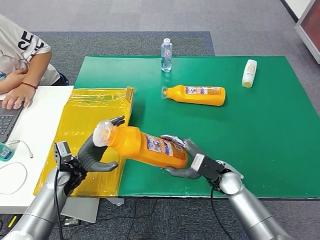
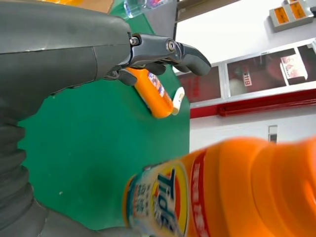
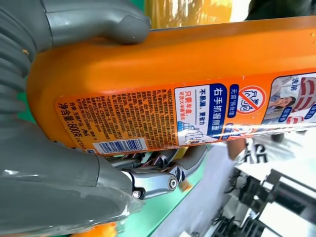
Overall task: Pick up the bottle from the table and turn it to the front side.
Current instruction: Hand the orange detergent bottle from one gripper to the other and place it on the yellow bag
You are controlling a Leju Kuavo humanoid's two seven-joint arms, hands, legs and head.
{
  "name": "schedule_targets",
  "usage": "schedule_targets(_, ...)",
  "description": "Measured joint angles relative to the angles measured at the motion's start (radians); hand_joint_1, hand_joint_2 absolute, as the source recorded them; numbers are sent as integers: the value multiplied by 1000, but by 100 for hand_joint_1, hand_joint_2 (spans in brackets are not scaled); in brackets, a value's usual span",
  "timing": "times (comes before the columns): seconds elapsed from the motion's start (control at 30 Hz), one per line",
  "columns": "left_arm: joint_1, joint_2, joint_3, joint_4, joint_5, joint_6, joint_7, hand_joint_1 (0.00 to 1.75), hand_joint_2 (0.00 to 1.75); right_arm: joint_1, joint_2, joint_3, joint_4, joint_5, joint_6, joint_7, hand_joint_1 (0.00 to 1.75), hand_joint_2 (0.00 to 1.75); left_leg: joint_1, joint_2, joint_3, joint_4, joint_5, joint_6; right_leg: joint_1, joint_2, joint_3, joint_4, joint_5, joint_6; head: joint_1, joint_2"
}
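Observation:
An orange detergent bottle (image 1: pixel 151 146) with a clear cap hangs lying sideways above the front of the green mat (image 1: pixel 245 140). My right hand (image 1: pixel 186 160) grips its base end, with the printed back label (image 3: pixel 149 118) facing the right wrist camera and the thumb (image 3: pixel 97 19) over the bottle's body. My left hand (image 1: pixel 94 152) is spread around the cap end, one finger above and the thumb below, and I see no contact. In the left wrist view the bottle's front label (image 2: pixel 164 197) shows close up, apart from the fingers (image 2: pixel 168 49).
A second orange bottle (image 1: pixel 198 94) lies on the mat farther back. A small water bottle (image 1: pixel 166 55) stands at the far edge, and a white bottle (image 1: pixel 249 73) lies far right. A yellow-taped cardboard box covers the mat's left end. A person (image 1: pixel 22 65) sits at a laptop (image 1: pixel 7 122).

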Motion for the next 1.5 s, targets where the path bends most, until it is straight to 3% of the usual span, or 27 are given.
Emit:
schedule_targets(0.33,-15,-1,-2,5,13,-2,0,0,175,18,13,40,-38,14,-48,8,175,175,0,0,0,0,0,0,0,0,-1,0,0,0,0,0)
schedule_targets(0.5,-17,-3,-13,5,15,-11,0,0,175,18,31,47,-38,46,-120,35,175,175,0,0,0,0,0,0,0,0,-1,0,0,-1,0,0)
schedule_targets(0.73,-12,-5,-30,-17,56,-121,0,0,175,17,72,36,-37,104,-220,81,175,175,0,0,0,0,0,-1,0,0,-1,0,0,-1,0,0)
schedule_targets(1.27,-10,-6,-29,-53,67,-160,0,0,175,26,119,24,-35,145,-226,81,175,175,0,0,-1,0,0,-1,0,0,-1,0,1,-1,0,0)
schedule_targets(1.5,-24,-12,-29,-53,63,-171,0,0,175,34,129,38,-28,159,-204,43,175,175,0,0,-1,0,0,-1,0,0,-1,0,0,-1,0,0)
